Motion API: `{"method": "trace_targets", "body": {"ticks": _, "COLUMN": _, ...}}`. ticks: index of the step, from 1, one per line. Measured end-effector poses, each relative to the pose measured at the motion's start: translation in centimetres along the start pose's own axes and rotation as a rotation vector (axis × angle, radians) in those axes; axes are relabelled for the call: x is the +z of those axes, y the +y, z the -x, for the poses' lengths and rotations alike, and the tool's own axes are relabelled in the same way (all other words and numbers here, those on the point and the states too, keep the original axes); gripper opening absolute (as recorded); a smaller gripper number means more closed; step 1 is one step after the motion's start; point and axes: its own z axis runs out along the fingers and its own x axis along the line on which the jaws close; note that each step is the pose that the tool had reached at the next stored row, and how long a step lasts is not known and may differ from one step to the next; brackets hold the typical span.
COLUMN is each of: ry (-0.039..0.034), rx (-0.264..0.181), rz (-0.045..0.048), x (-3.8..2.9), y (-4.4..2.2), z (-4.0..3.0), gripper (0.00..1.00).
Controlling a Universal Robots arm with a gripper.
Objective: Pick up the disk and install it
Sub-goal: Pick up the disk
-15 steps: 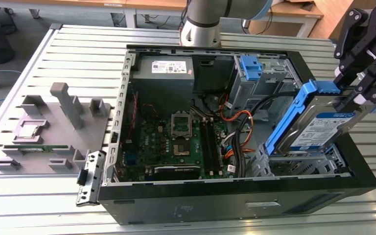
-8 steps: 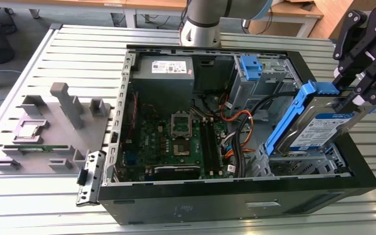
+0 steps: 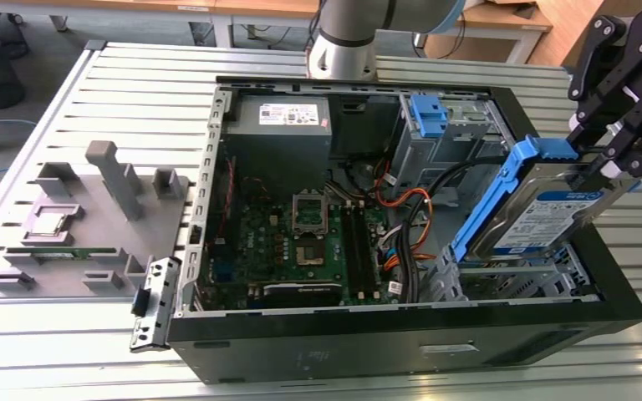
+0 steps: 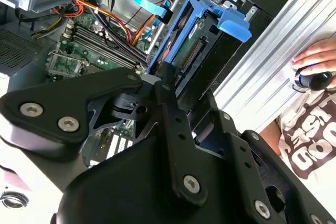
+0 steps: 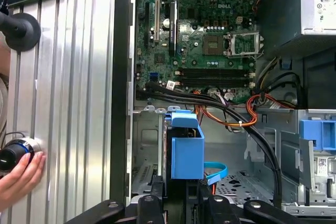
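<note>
Gripper (image 3: 591, 174) is pinching the disk (image 3: 544, 215) by its upper end, fingers pressing onto it. It's holding it over the drive bay (image 3: 511, 280) at the exterior view's right side of the open case (image 3: 410, 326).

Risks, imo:
- W/ this tilt, the blue bracket (image 3: 488, 205) is likely catching on the bay edge instead of sliding in, so jamming or twisting in the grip.
- Orange/black cables (image 3: 401, 199) are lying near the bay; the low corner could be snagging or pinching them.
- Grip is sitting near one end, so the disk could be pivoting or slipping if it's bumping anything.

Disk is hanging tilted, not flat. Long axis is running steeply from gripper down toward bay, low end leaning to the exterior view's left. Label face is turning toward that camera, bracket tab sitting uppermost.
</note>
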Motion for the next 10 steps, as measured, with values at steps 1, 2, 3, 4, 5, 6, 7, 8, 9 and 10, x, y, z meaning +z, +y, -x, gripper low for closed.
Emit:
{"method": "trace_targets", "body": {"ticks": 1, "ry": 0.0, "rx": 0.0, "rz": -0.0001, "x": 0.0, "y": -0.09, "z": -0.01, "gripper": 0.35}}
{"method": "trace_targets", "body": {"ticks": 2, "ry": 0.0, "rx": 0.0, "rz": -0.0001, "x": 0.0, "y": -0.2, "z": -0.01, "gripper": 0.35}}
{"method": "trace_targets", "body": {"ticks": 3, "ry": 0.0, "rx": 0.0, "rz": 0.0, "x": 0.0, "y": -0.29, "z": 0.0, "gripper": 0.35}}
{"method": "trace_targets", "body": {"ticks": 4, "ry": -0.0001, "rx": 0.0, "rz": 0.0, "x": 0.0, "y": -0.3, "z": 0.0, "gripper": 0.35}}
{"method": "trace_targets", "body": {"ticks": 5, "ry": 0.0, "rx": 0.0, "rz": 0.0, "x": 0.01, "y": -0.3, "z": 0.0, "gripper": 0.35}}
{"method": "trace_targets", "body": {"ticks": 6, "ry": -0.0001, "rx": 0.0, "rz": 0.0, "x": 0.05, "y": -0.31, "z": -0.01, "gripper": 0.35}}
{"method": "trace_targets", "body": {"ticks": 7, "ry": 0.0, "rx": 0.0, "rz": 0.0, "x": 0.08, "y": -0.31, "z": -0.03, "gripper": 0.35}}
{"method": "trace_targets", "body": {"ticks": 8, "ry": 0.0, "rx": 0.0, "rz": 0.0, "x": 0.09, "y": -0.31, "z": -0.03, "gripper": 0.35}}
{"method": "trace_targets", "body": {"ticks": 9, "ry": 0.0, "rx": 0.0, "rz": 0.0, "x": 0.11, "y": -0.31, "z": -0.03, "gripper": 0.35}}
{"method": "trace_targets", "body": {"ticks": 10, "ry": 0.0001, "rx": 0.0, "rz": 0.0, "x": 0.12, "y": -0.31, "z": -0.03, "gripper": 0.35}}
